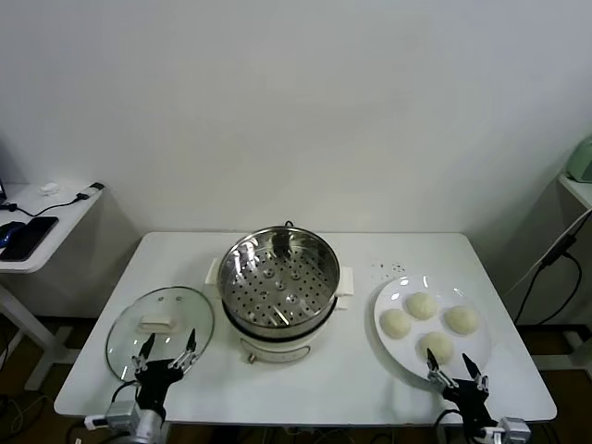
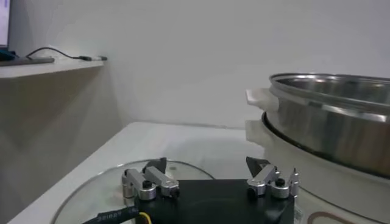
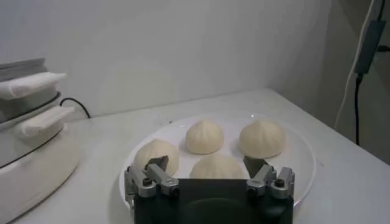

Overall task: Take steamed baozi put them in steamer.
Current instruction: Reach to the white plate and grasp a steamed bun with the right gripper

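Observation:
Several pale baozi lie on a white plate (image 1: 388,298) at the table's right: one (image 1: 422,305) at the back, one (image 1: 395,323) on the left, one (image 1: 461,319) on the right, one (image 1: 436,347) nearest me. The steel steamer (image 1: 280,277) with its perforated tray stands mid-table, open and empty. My right gripper (image 1: 457,365) is open at the plate's near edge, just short of the nearest baozi (image 3: 217,167). My left gripper (image 1: 167,351) is open over the near edge of the glass lid (image 1: 159,328). The steamer's wall (image 2: 329,125) fills the right side of the left wrist view.
The glass lid lies flat on the table left of the steamer, white knob (image 1: 155,326) up. A side desk (image 1: 42,217) with a phone and cables stands far left. A black cable (image 1: 546,264) hangs beyond the table's right edge.

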Controlling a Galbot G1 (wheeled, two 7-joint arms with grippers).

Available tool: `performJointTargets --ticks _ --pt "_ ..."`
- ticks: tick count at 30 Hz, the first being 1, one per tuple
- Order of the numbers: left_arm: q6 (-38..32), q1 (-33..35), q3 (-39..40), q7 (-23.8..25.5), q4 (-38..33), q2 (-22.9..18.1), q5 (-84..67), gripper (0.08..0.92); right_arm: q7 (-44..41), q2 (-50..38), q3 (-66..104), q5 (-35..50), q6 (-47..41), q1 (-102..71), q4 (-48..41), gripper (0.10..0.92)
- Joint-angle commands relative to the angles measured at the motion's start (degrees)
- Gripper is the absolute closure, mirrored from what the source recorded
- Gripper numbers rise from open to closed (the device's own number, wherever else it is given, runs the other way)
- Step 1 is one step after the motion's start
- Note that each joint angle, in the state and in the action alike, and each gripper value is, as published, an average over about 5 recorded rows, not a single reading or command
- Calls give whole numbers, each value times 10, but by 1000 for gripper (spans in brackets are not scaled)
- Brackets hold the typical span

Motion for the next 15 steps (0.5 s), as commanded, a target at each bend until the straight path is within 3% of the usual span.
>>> performJointTargets --ticks 1,8,15 --pt "-1 1 1 -1 -4 1 3 177 3 -53 19 -15 -110 75 26 203" --pt "-4 1 3 0 -8 7 -3 177 -62 -191 -45 -49 -148 292 -64 203" --pt "-13 2 4 0 -6 15 -12 177 -274 -360 -269 -89 -162 529 -187 202"
